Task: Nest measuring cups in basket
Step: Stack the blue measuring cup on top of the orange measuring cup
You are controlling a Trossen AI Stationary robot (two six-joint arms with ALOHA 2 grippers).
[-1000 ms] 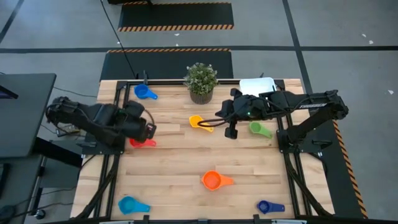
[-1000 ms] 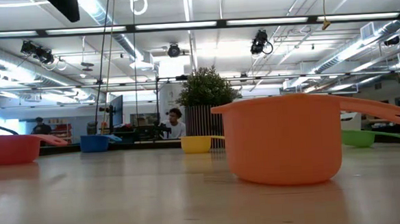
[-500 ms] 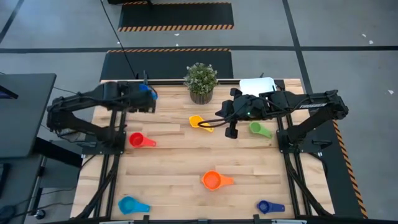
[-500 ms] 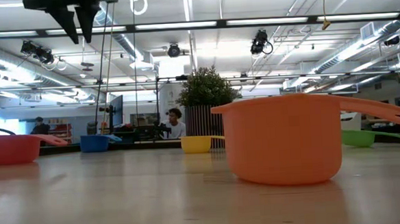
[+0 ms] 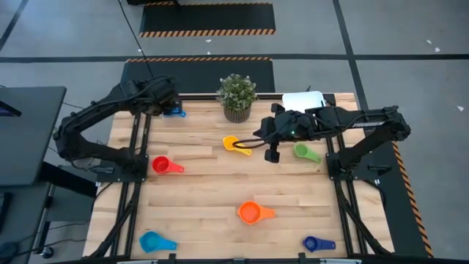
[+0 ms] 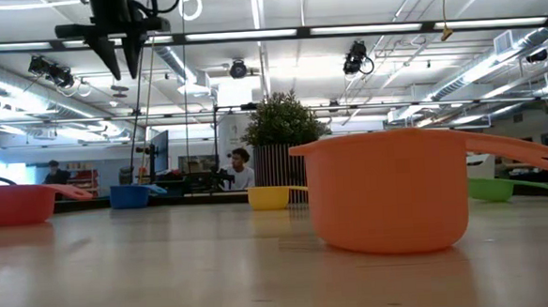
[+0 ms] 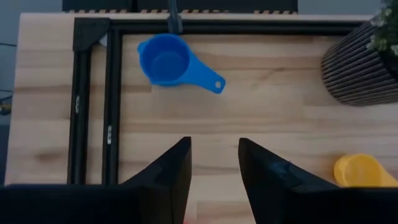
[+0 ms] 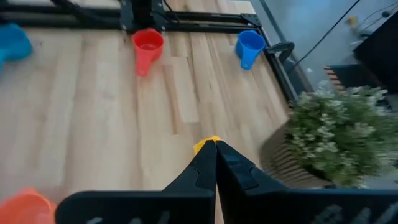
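Seven cups rest on their bases on the table: blue [image 5: 173, 111] [image 7: 166, 58] at the far left, yellow [image 5: 232, 144], green [image 5: 305, 152], red [image 5: 164, 165], orange [image 5: 252, 213], light blue [image 5: 152, 240] and dark blue [image 5: 315, 243]. The white basket [image 5: 303, 100] stands at the far right, partly under my right arm. My left gripper [image 5: 166, 104] [image 7: 214, 158] [image 6: 123, 63] hangs open, high above the table, just short of the blue cup. My right gripper [image 5: 258, 139] [image 8: 216, 146] is shut and held above the table, with the yellow cup [image 8: 205, 144] showing just past its tips.
A potted plant [image 5: 236, 95] stands at the far edge between the blue cup and the basket. A black frame rail [image 7: 112, 106] runs along the table's left side beside the blue cup. Bare wood lies in the middle, between the red and orange cups.
My left gripper has swung away from the red cup toward the table's far edge and now hangs above the blue cup, fingers pointing down. The red cup, half covered before, lies fully in view where it was. My right arm has kept still.
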